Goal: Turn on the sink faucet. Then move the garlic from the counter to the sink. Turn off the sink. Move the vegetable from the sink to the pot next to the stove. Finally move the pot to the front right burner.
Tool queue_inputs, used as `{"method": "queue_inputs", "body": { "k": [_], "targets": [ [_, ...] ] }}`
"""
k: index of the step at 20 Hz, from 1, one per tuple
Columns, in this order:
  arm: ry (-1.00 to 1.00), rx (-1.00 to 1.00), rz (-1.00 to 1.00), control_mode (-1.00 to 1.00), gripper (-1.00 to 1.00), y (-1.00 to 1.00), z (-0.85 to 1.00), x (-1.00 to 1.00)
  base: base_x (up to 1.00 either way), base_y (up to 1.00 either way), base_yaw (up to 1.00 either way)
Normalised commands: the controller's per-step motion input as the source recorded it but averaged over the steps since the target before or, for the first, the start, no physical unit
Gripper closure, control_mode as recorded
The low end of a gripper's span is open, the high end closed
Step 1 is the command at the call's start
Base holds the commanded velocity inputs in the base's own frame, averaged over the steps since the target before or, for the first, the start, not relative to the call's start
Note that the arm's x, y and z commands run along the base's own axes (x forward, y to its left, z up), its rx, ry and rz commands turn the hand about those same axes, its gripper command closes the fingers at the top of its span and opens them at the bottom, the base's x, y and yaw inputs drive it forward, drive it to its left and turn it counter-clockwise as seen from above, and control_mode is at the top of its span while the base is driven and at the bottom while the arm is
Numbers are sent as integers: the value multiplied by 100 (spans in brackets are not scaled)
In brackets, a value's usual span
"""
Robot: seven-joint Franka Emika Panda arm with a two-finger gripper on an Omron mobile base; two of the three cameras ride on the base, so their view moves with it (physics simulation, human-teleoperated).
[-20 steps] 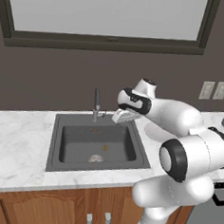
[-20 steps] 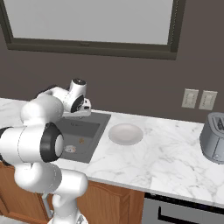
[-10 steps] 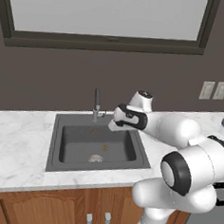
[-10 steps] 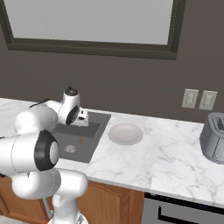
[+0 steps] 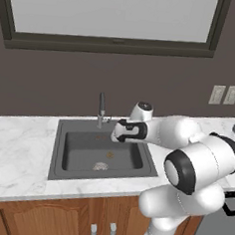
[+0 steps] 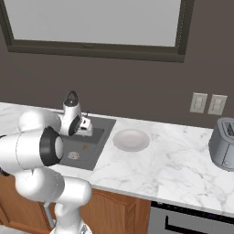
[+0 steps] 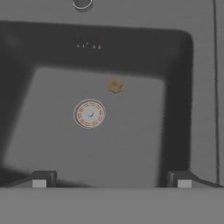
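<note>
gripper (image 7: 111, 179) spread wide, holding nothing, above the sink (image 5: 141, 164); garlic (image 7: 115, 85) rests on the basin floor just beside the drain (image 7: 90, 114) | garlic lies below and ahead of the fingertips; sink faucet (image 5: 101, 110) stands just beside the hand

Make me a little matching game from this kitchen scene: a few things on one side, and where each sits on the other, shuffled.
Things:
1. garlic
2. white plate
3. sink faucet
4. toaster

Places:
A. at the back rim of the sink
B. on the basin floor near the drain
C. on the counter just right of the sink
D. at the far right end of the counter

Pairs: 1-B, 2-C, 3-A, 4-D
</note>
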Motion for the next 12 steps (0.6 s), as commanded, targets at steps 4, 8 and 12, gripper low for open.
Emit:
{"method": "queue_inputs", "body": {
  "k": [4, 8, 12],
  "targets": [
    [1, 0, -6, -100, -100, 7, -19, 29, 0, 0, 0],
    [0, 0, -7, -100, -100, 14, -13, 27, 0, 0, 0],
    [0, 0, -6, -100, -100, 14, -17, 23, 0, 0, 0]
  ]
}}
